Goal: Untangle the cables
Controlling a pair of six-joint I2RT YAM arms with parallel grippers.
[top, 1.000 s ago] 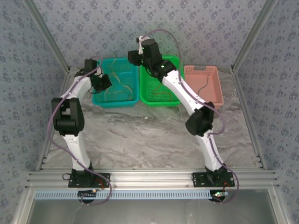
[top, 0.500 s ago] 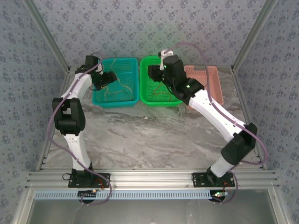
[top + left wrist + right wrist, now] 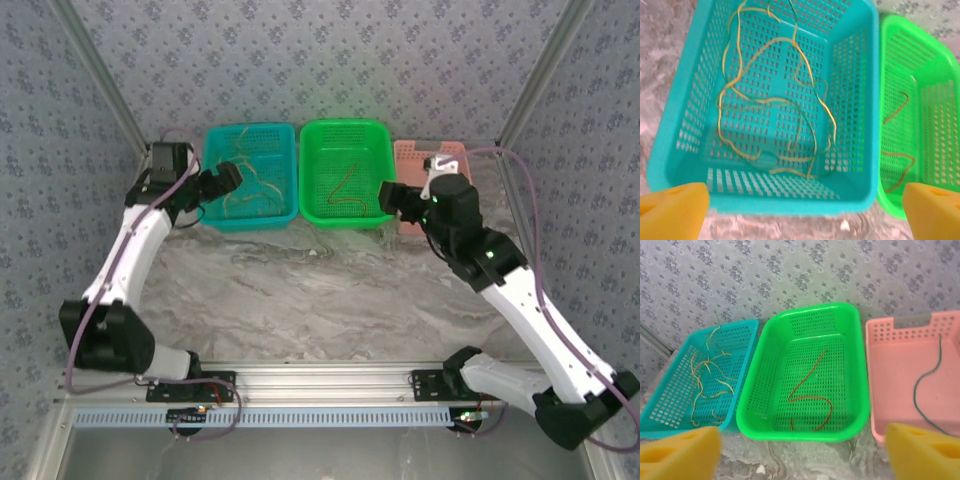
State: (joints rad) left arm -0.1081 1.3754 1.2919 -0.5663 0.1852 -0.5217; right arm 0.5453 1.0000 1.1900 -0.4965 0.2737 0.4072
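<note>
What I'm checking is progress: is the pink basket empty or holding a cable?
Holding one: a single dark cable lies curved on the floor of the pink basket, seen from the right wrist.

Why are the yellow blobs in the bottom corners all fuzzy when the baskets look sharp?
Left wrist view: the left fingers seem very near the lens, so they blur, while the teal basket is crisp. Right wrist view: same with the right fingers and the green basket.

Three baskets (teal (image 3: 670,415), green (image 3: 805,432), pink (image 3: 900,330)) — one red-brown cable (image 3: 812,397), one dark cable (image 3: 914,392), one yellow-green tangle (image 3: 775,100)
</note>
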